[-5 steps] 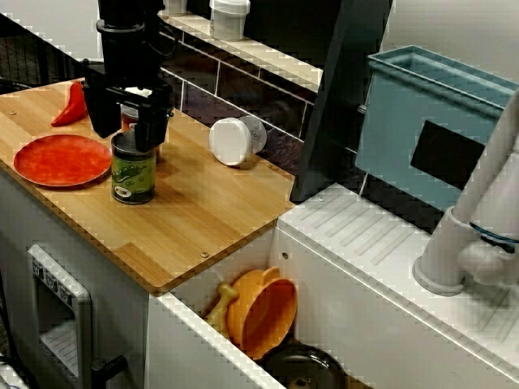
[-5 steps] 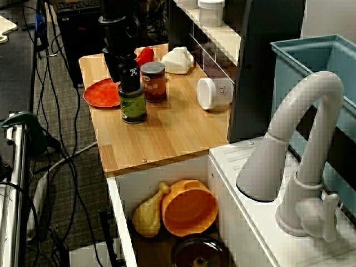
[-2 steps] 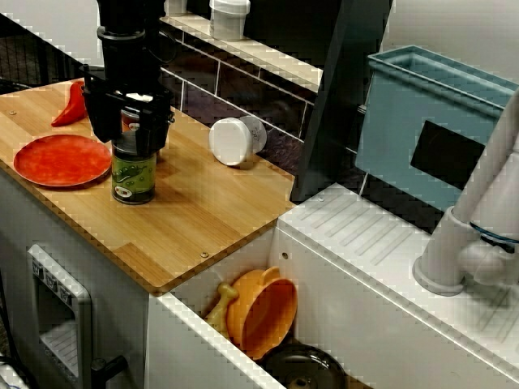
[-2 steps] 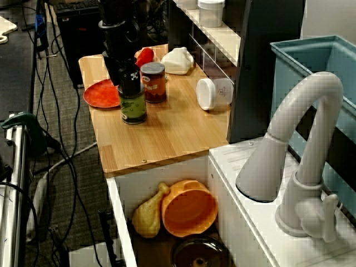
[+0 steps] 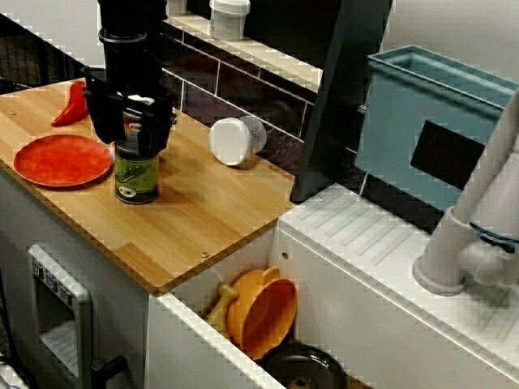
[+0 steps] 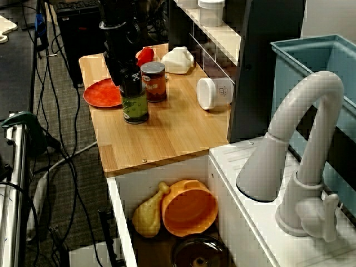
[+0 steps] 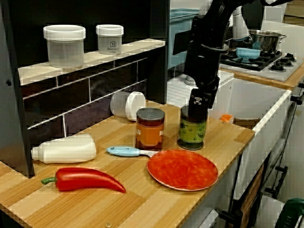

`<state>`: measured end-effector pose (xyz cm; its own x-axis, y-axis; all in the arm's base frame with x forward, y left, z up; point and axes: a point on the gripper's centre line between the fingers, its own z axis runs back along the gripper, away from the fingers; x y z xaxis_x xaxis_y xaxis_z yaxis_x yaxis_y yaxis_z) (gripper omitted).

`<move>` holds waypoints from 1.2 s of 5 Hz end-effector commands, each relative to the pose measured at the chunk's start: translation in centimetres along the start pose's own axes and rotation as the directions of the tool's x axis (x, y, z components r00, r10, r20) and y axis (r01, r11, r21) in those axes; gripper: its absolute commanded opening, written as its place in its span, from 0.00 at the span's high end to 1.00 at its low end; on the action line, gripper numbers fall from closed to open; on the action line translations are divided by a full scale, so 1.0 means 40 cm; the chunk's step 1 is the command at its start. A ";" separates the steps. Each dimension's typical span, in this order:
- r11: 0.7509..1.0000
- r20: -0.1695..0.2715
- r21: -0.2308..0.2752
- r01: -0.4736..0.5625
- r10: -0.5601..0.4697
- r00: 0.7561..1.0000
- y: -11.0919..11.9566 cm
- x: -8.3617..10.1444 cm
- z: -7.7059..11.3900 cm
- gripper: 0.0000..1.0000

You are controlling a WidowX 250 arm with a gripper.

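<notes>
My black gripper (image 5: 134,136) reaches straight down over a green-labelled can (image 5: 135,180) standing upright on the wooden counter (image 5: 203,211). Its fingers straddle the can's top and are open. In the faucet-side view the gripper (image 6: 130,83) hides the lid of the can (image 6: 135,108). From the counter's end, one finger (image 7: 198,100) covers the can's (image 7: 192,134) upper rim. An orange-labelled jar (image 7: 150,129) stands just behind the can. A red plate (image 7: 182,169) lies beside it.
A white jar (image 5: 235,139) lies on its side by the tiled wall. A red pepper (image 7: 85,179), a white bottle (image 7: 64,148) and a blue-handled knife (image 7: 126,151) lie toward the counter's far end. The sink holds an orange bowl (image 6: 189,207). A faucet (image 6: 300,144) stands right.
The gripper has come lower onto the green can and stayed open. The can has shifted slightly to the right on the counter.
</notes>
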<state>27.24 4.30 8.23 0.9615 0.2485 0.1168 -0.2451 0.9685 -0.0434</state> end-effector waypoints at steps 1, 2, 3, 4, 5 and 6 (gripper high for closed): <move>1.000 0.019 0.006 -0.010 0.010 1.000 -0.002 0.015 0.005 0.00; 1.000 0.014 0.003 -0.014 0.014 1.000 -0.003 0.013 0.007 0.00; 1.000 0.012 0.007 -0.017 0.017 1.000 -0.002 0.015 0.001 0.00; 1.000 0.011 0.011 -0.019 0.019 1.000 -0.001 0.016 -0.004 0.00; 1.000 0.007 0.017 -0.019 0.019 1.000 -0.001 0.018 -0.013 0.00; 0.999 0.000 0.026 -0.019 0.019 1.000 -0.002 0.024 -0.025 0.00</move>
<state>28.34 4.51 7.64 0.9538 0.2744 0.1224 -0.2740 0.9615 -0.0206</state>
